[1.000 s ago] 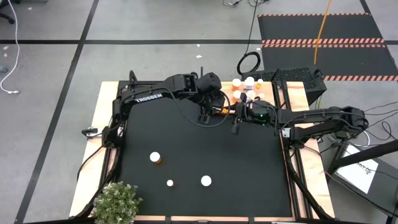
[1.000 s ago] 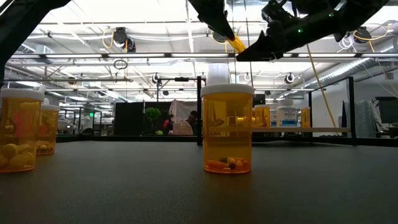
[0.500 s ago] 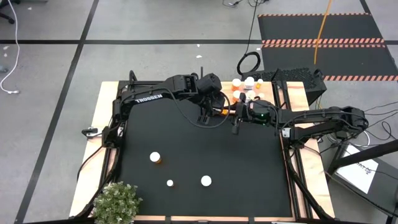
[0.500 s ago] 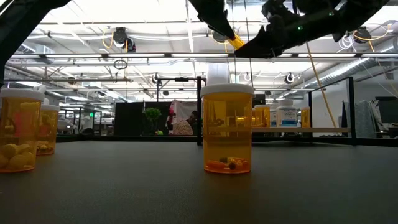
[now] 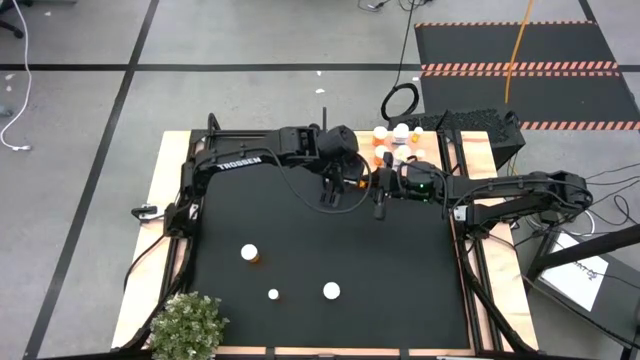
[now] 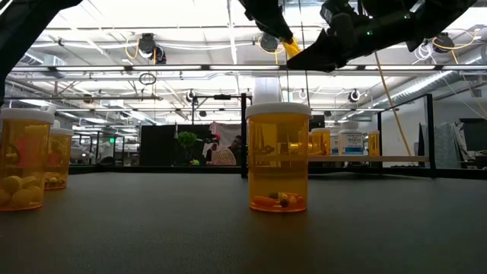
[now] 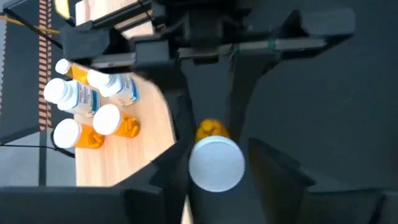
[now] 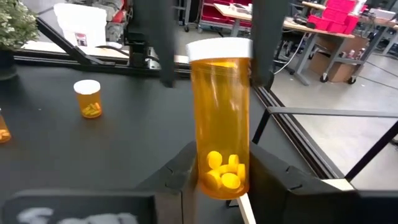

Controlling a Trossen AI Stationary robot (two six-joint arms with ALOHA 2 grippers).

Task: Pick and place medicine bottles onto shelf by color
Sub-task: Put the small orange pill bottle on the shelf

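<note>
Black mat (image 5: 300, 240) over the surface, and at upper centre of the high view, meeting nose to nose: left end effector (image 7: 216, 171) and right end effector (image 8: 222, 163). Pinching an orange pill bottle (image 8: 219, 112) low on its body with the right fingers, yellow pills settled at that end, held up above the mat. Flanking its white cap with the left fingers, spread a touch, a gap showing on one side. Just beyond, by the mat's upper edge, light-wood shelf (image 7: 149, 124) carrying a cluster of bottles (image 7: 87, 106), orange and white together. Down at lower centre, three loose bottles (image 5: 250, 254) standing apart on the mat.
</note>
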